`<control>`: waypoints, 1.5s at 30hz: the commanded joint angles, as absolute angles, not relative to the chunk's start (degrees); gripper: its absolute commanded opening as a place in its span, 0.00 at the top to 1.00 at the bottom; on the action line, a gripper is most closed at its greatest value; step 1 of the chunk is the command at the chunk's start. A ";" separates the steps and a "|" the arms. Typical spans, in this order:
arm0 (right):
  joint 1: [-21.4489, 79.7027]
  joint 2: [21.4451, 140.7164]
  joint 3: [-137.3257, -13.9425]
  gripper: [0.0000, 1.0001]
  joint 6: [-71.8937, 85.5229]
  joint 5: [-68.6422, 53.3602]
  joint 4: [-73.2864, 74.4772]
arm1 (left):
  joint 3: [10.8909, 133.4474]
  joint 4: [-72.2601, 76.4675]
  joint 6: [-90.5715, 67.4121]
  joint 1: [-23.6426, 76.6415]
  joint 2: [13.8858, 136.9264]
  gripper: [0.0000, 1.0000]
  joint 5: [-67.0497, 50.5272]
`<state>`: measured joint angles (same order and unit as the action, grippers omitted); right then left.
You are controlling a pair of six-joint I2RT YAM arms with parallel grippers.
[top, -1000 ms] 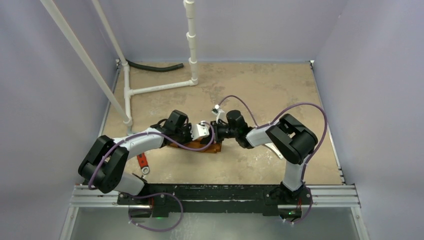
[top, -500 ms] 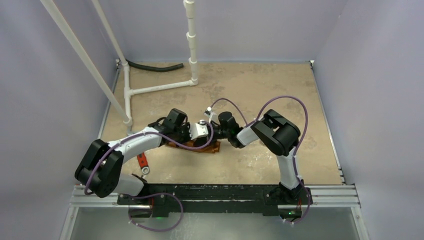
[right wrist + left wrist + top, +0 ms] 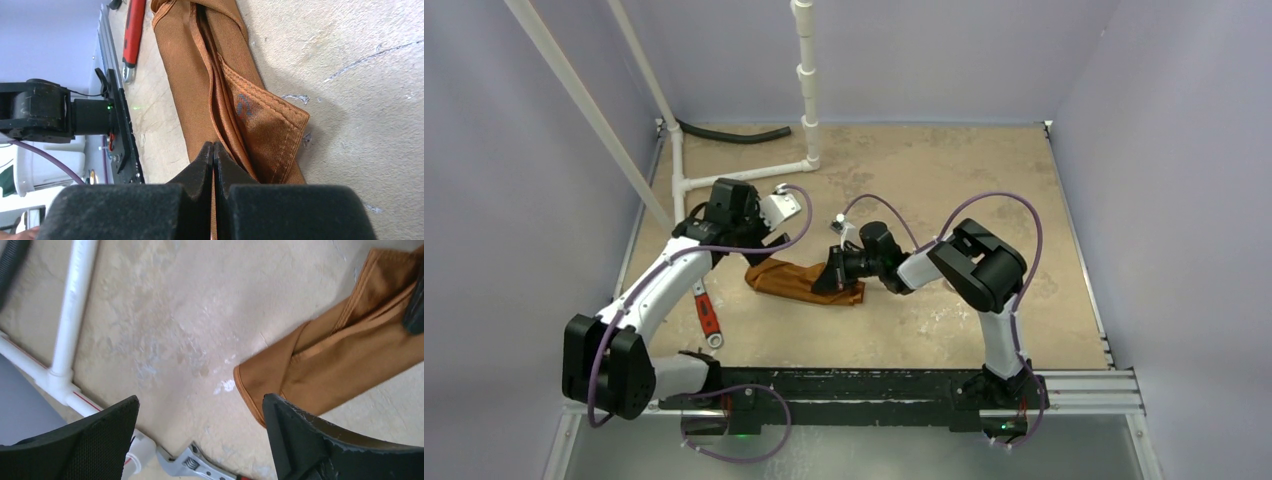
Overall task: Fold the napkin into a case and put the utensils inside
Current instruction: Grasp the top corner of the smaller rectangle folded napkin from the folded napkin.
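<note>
The case (image 3: 792, 279) lies a little left of the middle of the surface (image 3: 954, 180), a long narrow flat fold of rust-orange cloth, with its long side running from the left to the right. Its right end has a stitched hem and a corner that lifts slightly. Layers of cloth lie on each other there, and what is between them cannot be seen.

The right end effector (image 3: 213, 150) is down at this right end; its two fingers are pressed together with nothing between them, their tips on top of the cloth. The left end effector (image 3: 200, 402) hangs above the surface, just behind the left end of the case and apart from it, with the fingers wide apart and nothing between them.

On the right of the case and behind it the surface is sand-coloured board with pale scuffs, bare but for a white object under the right arm. On the left there is less room: a red-handled tool (image 3: 707, 316) lies near the left end of the case, not touching it, and a white pipe frame (image 3: 724, 180) stands at the far left corner. A black hose (image 3: 734, 134) lies along the back wall. Pale violet walls close three sides, and a metal rail (image 3: 1074, 390) runs along the near edge.
</note>
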<state>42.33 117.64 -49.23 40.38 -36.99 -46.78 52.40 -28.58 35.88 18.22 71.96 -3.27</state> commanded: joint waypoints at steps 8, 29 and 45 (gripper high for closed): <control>41.84 117.09 -48.93 1.00 34.23 -31.75 -32.00 | 49.67 -30.33 36.39 17.54 80.44 0.37 -6.39; 41.84 114.30 -46.89 1.00 36.04 -29.62 -32.79 | 44.22 -19.69 32.05 25.02 83.67 0.74 2.28; 41.91 113.80 -47.63 1.00 36.67 -28.15 -30.64 | 45.25 -23.07 33.24 30.15 80.62 1.00 3.11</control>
